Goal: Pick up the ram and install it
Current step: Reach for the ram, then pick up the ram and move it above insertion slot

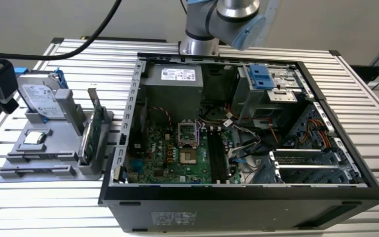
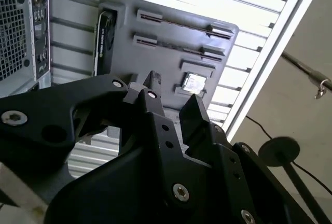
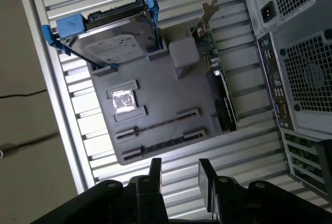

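Two-finger black gripper point(image 3: 180, 168) spread apart, empty, clear of grey plastic tray point(image 3: 166, 97), silver hard drive with blue rails point(image 3: 111, 47) propped on tray, green circuit card point(image 3: 213, 58) upright at tray's edge

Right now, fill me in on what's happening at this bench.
A robot arm is working beside an open computer case on a slatted table. Its gripper hangs open and empty above the gray parts holder, which carries a hard drive, an upright green card and a small chip. The thin strips in the holder's long slots look like the ram, though that is hard to confirm. Nothing has been picked up yet.
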`<state>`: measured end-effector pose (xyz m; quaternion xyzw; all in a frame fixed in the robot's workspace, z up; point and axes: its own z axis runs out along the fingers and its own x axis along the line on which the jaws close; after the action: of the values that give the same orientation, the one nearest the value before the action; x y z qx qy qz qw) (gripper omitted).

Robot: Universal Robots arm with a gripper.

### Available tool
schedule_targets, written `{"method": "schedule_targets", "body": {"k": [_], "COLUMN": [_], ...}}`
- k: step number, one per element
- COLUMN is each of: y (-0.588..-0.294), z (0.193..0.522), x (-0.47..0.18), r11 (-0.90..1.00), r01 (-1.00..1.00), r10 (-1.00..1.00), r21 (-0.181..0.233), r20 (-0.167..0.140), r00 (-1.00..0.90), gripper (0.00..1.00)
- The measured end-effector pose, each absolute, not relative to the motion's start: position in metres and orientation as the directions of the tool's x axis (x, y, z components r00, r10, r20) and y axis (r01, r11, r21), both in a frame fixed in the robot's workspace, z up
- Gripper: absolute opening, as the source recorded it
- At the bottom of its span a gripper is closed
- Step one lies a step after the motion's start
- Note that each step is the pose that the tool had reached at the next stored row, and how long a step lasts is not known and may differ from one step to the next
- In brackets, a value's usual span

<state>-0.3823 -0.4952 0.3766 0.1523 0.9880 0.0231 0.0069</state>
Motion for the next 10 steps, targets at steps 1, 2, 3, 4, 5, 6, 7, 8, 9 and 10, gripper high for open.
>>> {"method": "schedule_targets", "body": {"k": [1, 2, 3, 4, 5, 6, 7, 8, 9, 10], "y": [-0.4952, -0.4952, -0.4952, -0.4952, -0.4952, -0.4952, -0.4952, -0.4952, -0.4952, -0.4952], "z": [0.3766, 0.3765, 0.3765, 0.3764, 0.3764, 0.3763, 0.3762, 0.3762, 0.3761, 0.3761], "x": [-0.3823, -0.3823, -0.3823, -0.3823, -0.3823, -0.3823, -0.3823, -0.3823, -0.3823, -0.3823], "r11": [0.95, 0.947, 0.944, 0.941, 0.939, 0.936, 0.932, 0.929, 0.926, 0.923], "r01": [0.309, 0.318, 0.326, 0.334, 0.342, 0.35, 0.358, 0.366, 0.374, 0.382], "r10": [0.31, 0.318, 0.326, 0.335, 0.343, 0.351, 0.359, 0.367, 0.374, 0.382], "r21": [0.048, 0.048, 0.048, 0.048, 0.048, 0.048, 0.048, 0.048, 0.048, 0.048], "r20": [-0.007, -0.007, -0.007, -0.007, -0.007, -0.007, -0.007, -0.007, -0.007, -0.007], "r00": [-0.951, -0.948, -0.945, -0.942, -0.939, -0.937, -0.933, -0.93, -0.927, -0.924], "gripper": [1.0, 1.0, 1.0, 1.0, 1.0, 1.0, 1.0, 1.0, 1.0, 1.0]}}
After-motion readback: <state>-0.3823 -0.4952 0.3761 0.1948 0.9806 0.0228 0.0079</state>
